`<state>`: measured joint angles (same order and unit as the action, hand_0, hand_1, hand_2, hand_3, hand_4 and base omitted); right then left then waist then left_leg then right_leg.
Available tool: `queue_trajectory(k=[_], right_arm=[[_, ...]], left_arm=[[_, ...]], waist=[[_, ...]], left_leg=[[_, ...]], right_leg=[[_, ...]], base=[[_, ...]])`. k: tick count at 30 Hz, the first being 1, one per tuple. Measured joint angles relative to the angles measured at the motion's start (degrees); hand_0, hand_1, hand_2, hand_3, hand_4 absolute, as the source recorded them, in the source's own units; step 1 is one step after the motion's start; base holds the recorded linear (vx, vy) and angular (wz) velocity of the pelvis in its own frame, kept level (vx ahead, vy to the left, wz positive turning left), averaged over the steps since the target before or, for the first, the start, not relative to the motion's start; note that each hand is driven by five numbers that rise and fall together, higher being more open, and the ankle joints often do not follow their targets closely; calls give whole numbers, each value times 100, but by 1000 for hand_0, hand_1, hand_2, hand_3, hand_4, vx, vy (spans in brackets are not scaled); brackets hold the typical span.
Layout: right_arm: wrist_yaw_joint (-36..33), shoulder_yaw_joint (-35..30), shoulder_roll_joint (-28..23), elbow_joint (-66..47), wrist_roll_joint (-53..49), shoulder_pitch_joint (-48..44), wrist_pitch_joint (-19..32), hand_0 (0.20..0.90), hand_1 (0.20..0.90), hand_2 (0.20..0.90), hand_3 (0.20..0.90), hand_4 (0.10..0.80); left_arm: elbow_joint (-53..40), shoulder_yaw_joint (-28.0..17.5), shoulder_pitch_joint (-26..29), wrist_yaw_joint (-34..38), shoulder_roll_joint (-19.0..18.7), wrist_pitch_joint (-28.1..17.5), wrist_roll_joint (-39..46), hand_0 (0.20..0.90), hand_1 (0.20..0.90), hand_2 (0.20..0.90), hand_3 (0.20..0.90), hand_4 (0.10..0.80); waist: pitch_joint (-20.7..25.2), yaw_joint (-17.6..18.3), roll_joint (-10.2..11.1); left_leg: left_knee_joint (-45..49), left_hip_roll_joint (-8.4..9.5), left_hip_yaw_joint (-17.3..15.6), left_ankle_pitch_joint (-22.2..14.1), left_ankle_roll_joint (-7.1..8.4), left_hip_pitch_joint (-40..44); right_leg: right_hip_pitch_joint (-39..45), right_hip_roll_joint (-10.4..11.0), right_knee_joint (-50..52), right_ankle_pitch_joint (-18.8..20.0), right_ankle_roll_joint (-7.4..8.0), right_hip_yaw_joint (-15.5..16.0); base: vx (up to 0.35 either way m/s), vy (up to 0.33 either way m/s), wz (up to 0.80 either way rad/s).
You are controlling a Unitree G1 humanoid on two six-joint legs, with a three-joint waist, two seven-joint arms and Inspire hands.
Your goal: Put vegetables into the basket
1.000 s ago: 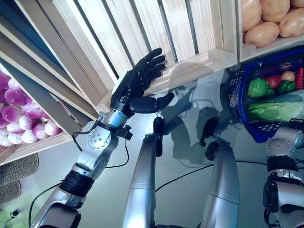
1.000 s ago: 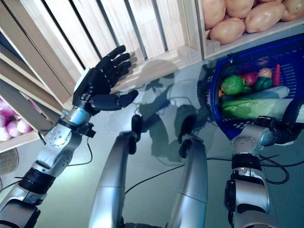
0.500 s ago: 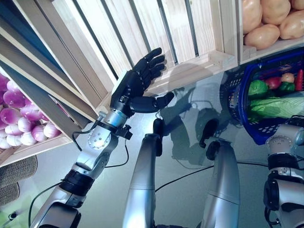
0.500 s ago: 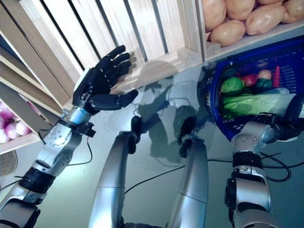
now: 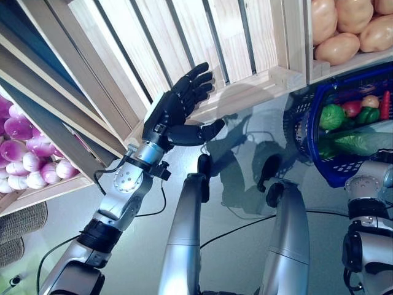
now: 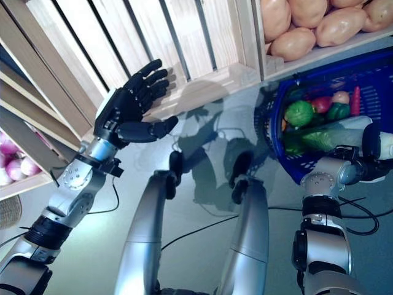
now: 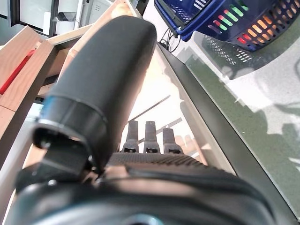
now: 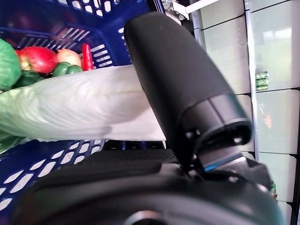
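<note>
my right hand (image 8: 187, 93) has released the napa cabbage (image 8: 70, 105) in the blue basket (image 6: 368, 67). left hand (image 5: 175, 110) spread, idle.

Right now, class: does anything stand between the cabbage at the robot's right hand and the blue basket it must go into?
Nothing visible does. The right hand has let go of the cabbage, which is already in the open basket, beside the other vegetables inside.
</note>
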<state>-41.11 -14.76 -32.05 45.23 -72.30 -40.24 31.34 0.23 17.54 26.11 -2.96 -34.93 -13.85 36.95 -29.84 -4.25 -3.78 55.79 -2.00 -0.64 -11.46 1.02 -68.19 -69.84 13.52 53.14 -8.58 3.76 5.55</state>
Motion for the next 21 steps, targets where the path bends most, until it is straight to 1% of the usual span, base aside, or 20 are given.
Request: queue_trajectory(k=[4,5,8,11,12,13,15,16,18,19,21], right_arm=[[247,59,150,-87,-6,278,1,900,900,900,900,800],[416,60,271,-136,-5,481,2,900,900,900,900,800],[587,126,488,-509,11,868,4,900,900,900,900,800],[702,395,822,-1378,369,1413,10,900,900,900,900,800],[745,448,917,-1494,557,1520,21,900,900,900,900,800],[868,560,1044,-1673,799,1686,25,900,900,900,900,800],[1010,706,1137,-1967,1128,1978,23,900,900,900,900,800],[1079,726,1203,-2095,1287,2105,24,900,900,900,900,800],[1232,829,1225,-2267,1608,2206,19,900,900,900,900,800],[1322,858,1247,-2376,1748,2288,9,900,900,900,900,800],[1363,914,1248,-2549,2016,2409,5,900,900,900,900,800]], left_arm=[[54,9,-216,23,36,0,-2,900,900,900,900,800],[53,7,-314,30,43,0,-4,900,900,900,900,800],[53,-14,-384,40,46,3,-10,900,900,900,900,800],[43,-101,-456,29,109,24,-16,900,900,900,900,800],[43,-134,-490,25,128,41,-18,900,900,900,900,800],[34,-202,-573,8,186,53,-20,900,900,900,900,800],[34,-239,-636,4,328,91,-25,900,900,900,900,800],[-17,-261,-691,2,338,103,-40,900,900,900,900,800],[-32,-305,-743,-10,357,191,-75,900,900,900,900,800],[-18,-336,-794,-11,401,283,-103,900,900,900,900,800],[1,-331,-848,-12,429,391,-146,900,900,900,900,800]], waist=[[-2,11,4],[-1,26,6],[-1,48,10],[-2,107,27],[-2,138,44],[-1,188,58],[10,199,88],[68,203,164],[79,261,242],[88,304,265],[114,333,310]], left_leg=[[-406,-46,-5,48,-4,532],[-658,-64,-23,86,-14,889],[-1112,-68,-110,127,-18,1593],[-1760,-57,-138,245,23,2519],[-1916,-52,-143,276,27,2725],[-2163,-57,-142,316,43,3106],[-2573,-76,-144,362,74,3720],[-2747,-90,-156,388,84,3906],[-3029,-103,-190,476,113,4245],[-3186,-123,-193,506,121,4418],[-3490,-146,-245,596,129,4682]], right_leg=[[556,-97,-469,103,53,24],[911,-121,-715,155,58,42],[1594,-132,-1122,204,123,107],[2469,-145,-1647,247,155,174],[2660,-146,-1754,253,164,191],[3033,-150,-1941,267,166,263],[3629,-201,-2302,274,175,313],[3764,-217,-2419,277,178,302],[4093,-289,-2688,359,168,343],[4278,-316,-2862,407,166,407],[4505,-355,-3142,494,164,429]], base=[[20,51,-7],[37,55,-4],[57,46,-3],[53,43,-1],[55,47,4],[80,75,2],[98,91,-1],[76,87,-7],[29,84,-10],[0,56,-7],[46,70,-10]])
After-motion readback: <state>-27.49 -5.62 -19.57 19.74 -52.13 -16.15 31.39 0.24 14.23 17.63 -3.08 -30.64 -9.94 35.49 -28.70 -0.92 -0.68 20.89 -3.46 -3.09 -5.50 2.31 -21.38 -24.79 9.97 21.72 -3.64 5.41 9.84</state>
